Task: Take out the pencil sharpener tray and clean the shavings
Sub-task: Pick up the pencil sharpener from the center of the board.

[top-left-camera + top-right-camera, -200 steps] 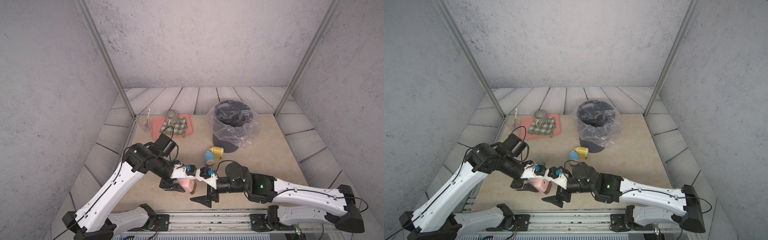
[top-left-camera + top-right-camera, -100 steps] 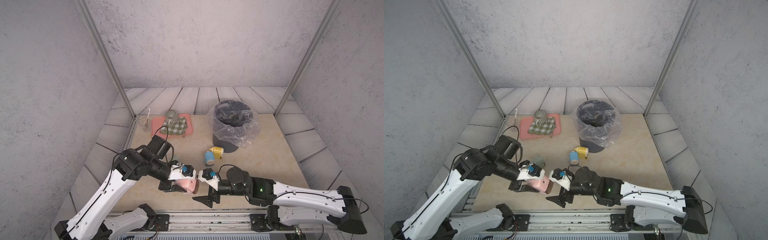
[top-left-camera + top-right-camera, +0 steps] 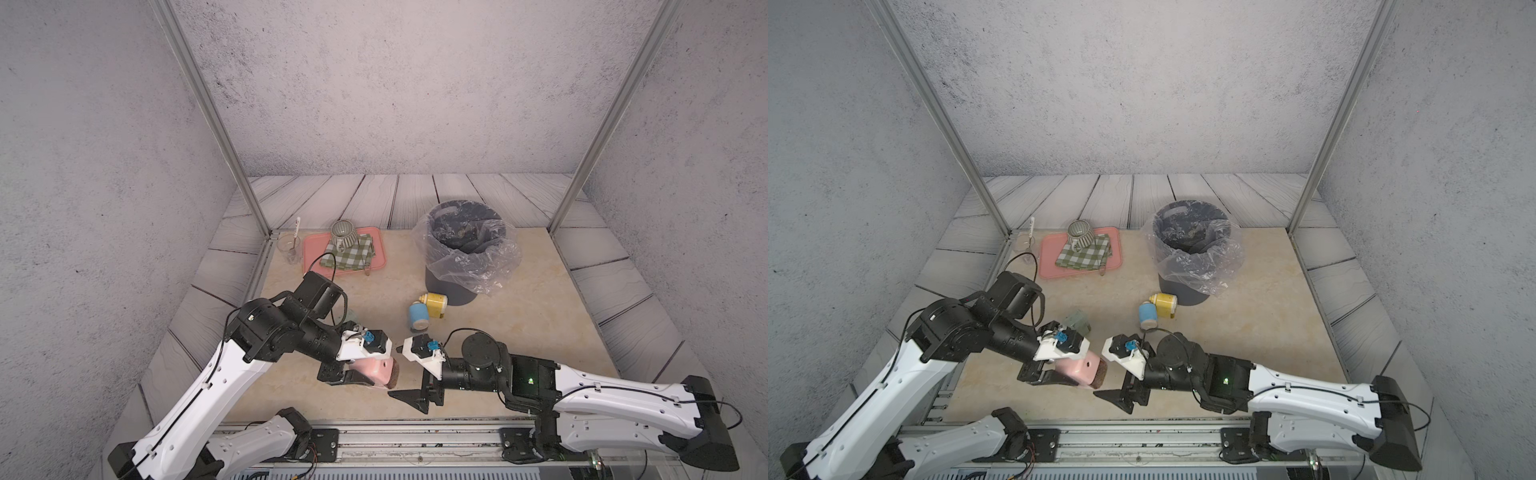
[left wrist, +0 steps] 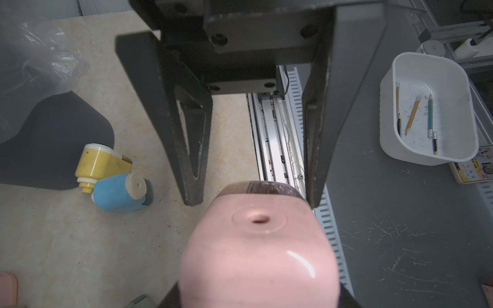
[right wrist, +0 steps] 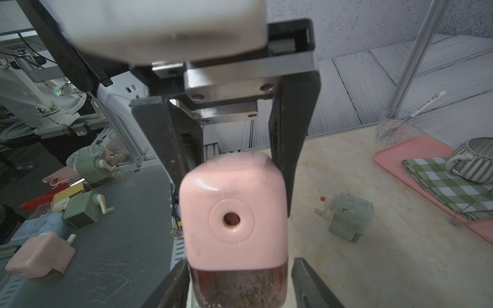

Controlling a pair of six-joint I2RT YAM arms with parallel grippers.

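Observation:
My left gripper (image 3: 359,376) is shut on a pink pencil sharpener (image 3: 374,368) and holds it on its side just above the tabletop near the front edge. The sharpener's dark translucent tray (image 3: 393,371), with brown shavings inside, points at my right gripper (image 3: 400,374). In the right wrist view the tray (image 5: 240,288) sits between the open right gripper's (image 5: 240,293) fingers (image 5: 309,288). One finger lies close against it and the other stands apart. In the left wrist view the pink sharpener (image 4: 258,253) fills the bottom and hides most of the left jaws.
A lined dark bin (image 3: 465,253) stands at the back right. A yellow sharpener (image 3: 434,304) and a blue one (image 3: 417,316) lie before it. A green sharpener (image 3: 1077,322) lies behind the left wrist. A pink serving tray (image 3: 380,253) with cloth and mug sits back left.
The left arm's elbow has swung lower and to the left, while the sharpener has stayed almost in place. The right gripper has hardly moved and stays open at the tray end.

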